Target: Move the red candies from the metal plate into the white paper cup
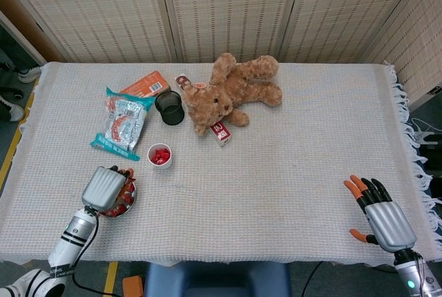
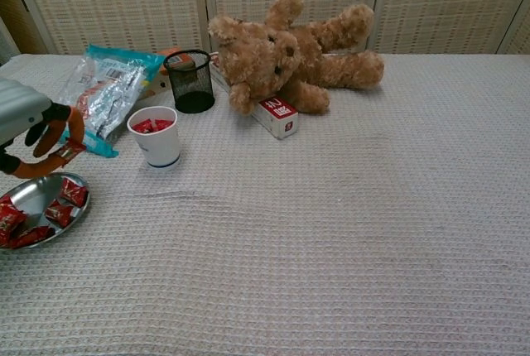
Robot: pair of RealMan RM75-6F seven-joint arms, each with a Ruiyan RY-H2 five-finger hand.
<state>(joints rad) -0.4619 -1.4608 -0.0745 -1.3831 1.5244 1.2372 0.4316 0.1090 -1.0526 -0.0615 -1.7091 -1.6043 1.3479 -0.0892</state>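
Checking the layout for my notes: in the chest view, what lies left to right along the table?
Left hand over the metal plate, white paper cup, black mesh cup, teddy bear.

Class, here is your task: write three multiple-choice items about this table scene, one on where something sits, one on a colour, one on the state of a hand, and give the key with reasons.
1. Where does the white paper cup stand?
A. Inside the metal plate
B. Between the metal plate and the black mesh cup
C. On the teddy bear

2. What colour is the teddy bear?
A. Brown
B. White
C. Blue

3. What is the left hand doing?
A. Lying flat on the cloth
B. Gripping the mesh cup
C. Pinching a red candy above the plate

Key: B, the cup sits between them; A, its fur is brown; C, the chest view shows a candy between its fingertips.
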